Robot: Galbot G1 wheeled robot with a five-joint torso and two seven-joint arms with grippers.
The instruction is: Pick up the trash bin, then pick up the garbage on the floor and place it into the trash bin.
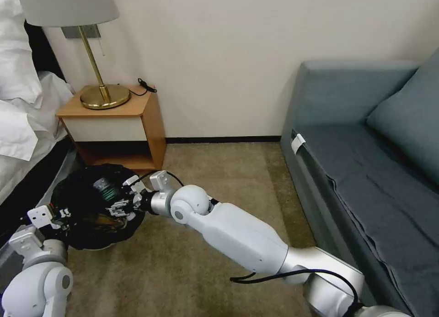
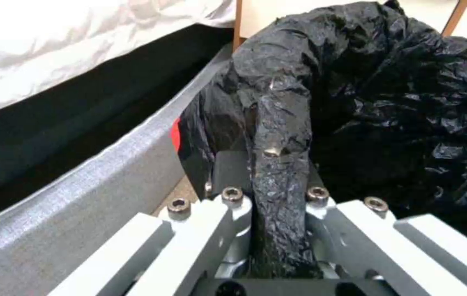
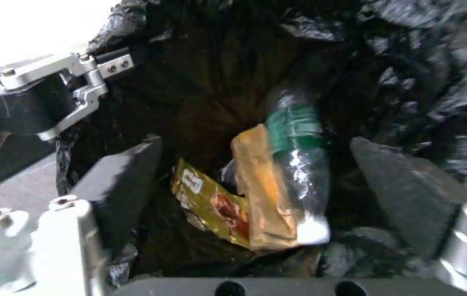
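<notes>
1. Carpet of plain beige-brown short pile covers the floor between a wooden bedside table, a bed with white sheets and a blue-grey sofa.
2. Small round bin lined with a crinkled black plastic bag is at the robot's left, just in front of the bedside table and beside the bed; whether its base touches the carpet, I cannot tell.
3. Left gripper is at the near-left edge of the bin, and its fingers are closed tight on the bag-covered rim, which passes between them in the left wrist view.
4. Right arm reaches across the carpet, and the right gripper hangs over the mouth of the bin, on the side opposite the left gripper.
5. Right gripper's dark fingers stand wide apart and hold nothing.
6. Inside the bin, below the right gripper, lie a clear plastic bottle with a green label, a piece of crumpled brown paper and a gold-brown foil wrapper, all touching each other.
7. A brass lamp with a white shade stands on top of the bedside table.
</notes>
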